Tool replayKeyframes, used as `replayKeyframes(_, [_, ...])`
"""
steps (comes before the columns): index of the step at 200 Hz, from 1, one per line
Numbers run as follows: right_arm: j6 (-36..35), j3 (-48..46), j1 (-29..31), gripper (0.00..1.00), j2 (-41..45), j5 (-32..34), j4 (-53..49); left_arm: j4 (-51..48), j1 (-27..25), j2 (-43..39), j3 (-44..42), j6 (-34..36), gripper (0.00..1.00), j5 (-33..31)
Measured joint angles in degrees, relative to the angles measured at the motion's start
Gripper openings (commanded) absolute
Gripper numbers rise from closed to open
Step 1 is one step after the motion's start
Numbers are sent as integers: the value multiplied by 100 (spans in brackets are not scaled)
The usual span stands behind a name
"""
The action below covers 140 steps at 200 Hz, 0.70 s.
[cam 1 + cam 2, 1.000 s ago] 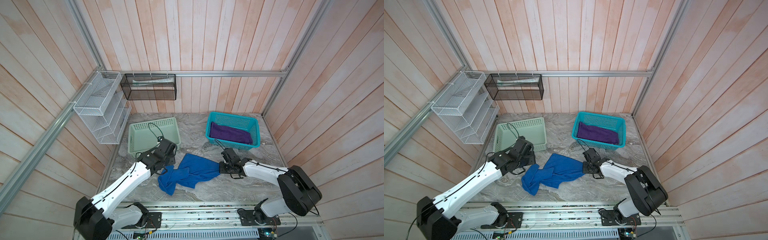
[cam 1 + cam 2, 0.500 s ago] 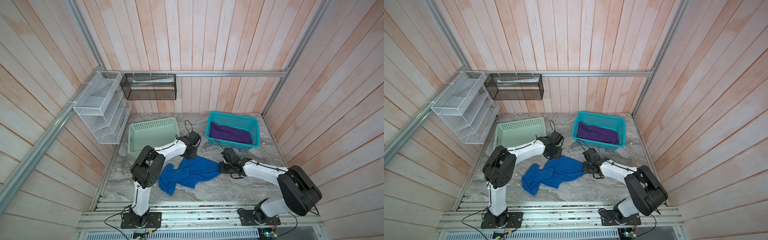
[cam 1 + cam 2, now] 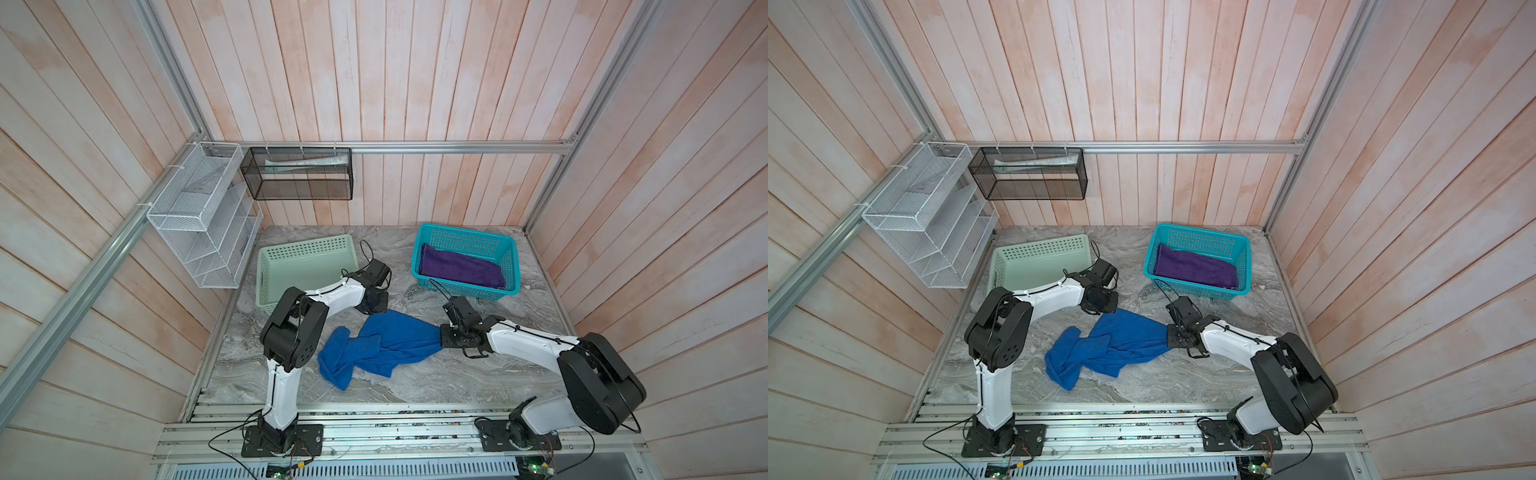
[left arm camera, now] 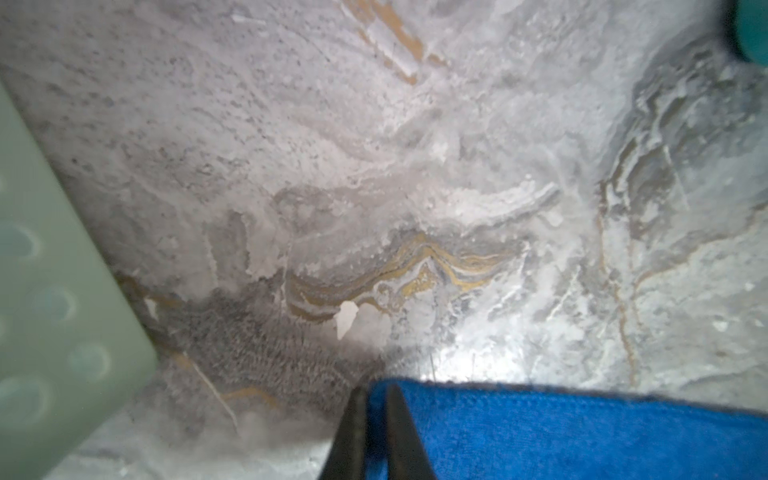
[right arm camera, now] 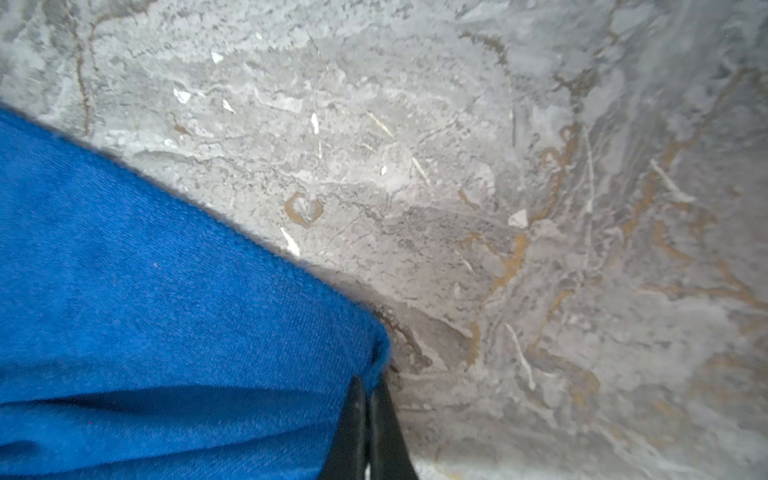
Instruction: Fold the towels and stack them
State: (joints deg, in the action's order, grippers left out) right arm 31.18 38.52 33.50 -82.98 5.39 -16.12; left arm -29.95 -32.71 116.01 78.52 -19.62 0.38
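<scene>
A royal blue towel lies crumpled on the marble table in both top views. My left gripper is shut on the towel's far corner, next to the mint-green basket; blue cloth shows between its jaws. My right gripper is shut on the towel's right corner, low over the table. In both top views the left gripper and the right gripper sit at these two corners. A purple towel lies folded in the teal basket.
A mint-green basket stands at the back left, close beside my left gripper. A white wire rack and a black mesh shelf hang on the walls. Bare marble stretches in front of the towel.
My left arm swung from the towel's left side across to its far corner, and its gripper closed on the blue cloth. The right gripper stayed shut on its corner.
</scene>
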Motion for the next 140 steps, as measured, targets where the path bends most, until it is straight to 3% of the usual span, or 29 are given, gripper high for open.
replayKeyframes(39, [-138, 181, 0, 0, 317, 118, -223, -221, -157, -319, -238, -11, 0, 35])
replayKeyframes(109, [-522, 1132, 0, 0, 920, 205, -874, -291, -212, -2382, -116, 186, 0, 317])
replayKeyframes(140, [-706, 1475, 0, 0, 1408, 264, -1128, -133, -208, -2855, -105, 391, 0, 625])
